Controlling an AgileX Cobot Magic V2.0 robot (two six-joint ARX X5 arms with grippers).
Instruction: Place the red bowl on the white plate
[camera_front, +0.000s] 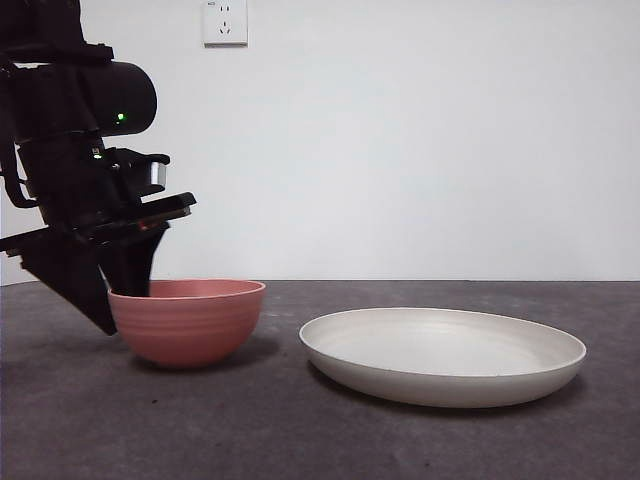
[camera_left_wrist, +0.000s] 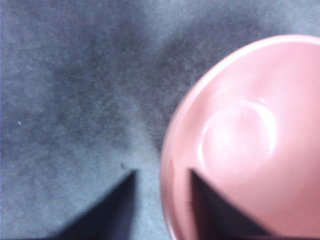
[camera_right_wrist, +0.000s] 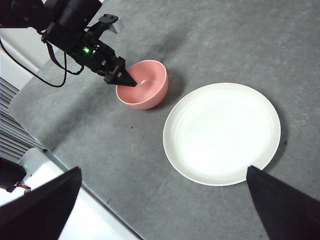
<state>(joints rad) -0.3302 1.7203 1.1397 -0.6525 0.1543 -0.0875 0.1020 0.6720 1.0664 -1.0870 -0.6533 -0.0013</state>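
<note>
Left gripper (camera_front: 118, 295): seen at the left of the front view, tilted down over the bowl's (camera_front: 187, 320) near rim. Jaws are closing, one inside the rim and one outside; wall not yet pinched, as far as can be judged.

Right gripper (camera_right_wrist: 160, 210): held high, jaws wide apart, nothing between them.

Bowl: standing upright on the table (camera_front: 300, 430), lower left of the front view.

Plate (camera_front: 443, 355): lower right of the front view, near the bowl but not touching it, nothing in it.

Step in hand: grasp of the bowl's wall. Jaws are low enough and should go on closing, so the rim is gripped squarely and the bowl is not tipped on lifting.

Surface: dark grey, matte, felt-like. Room: plain white wall (camera_front: 420, 140), one socket (camera_front: 224, 21) at upper centre-left.
</note>
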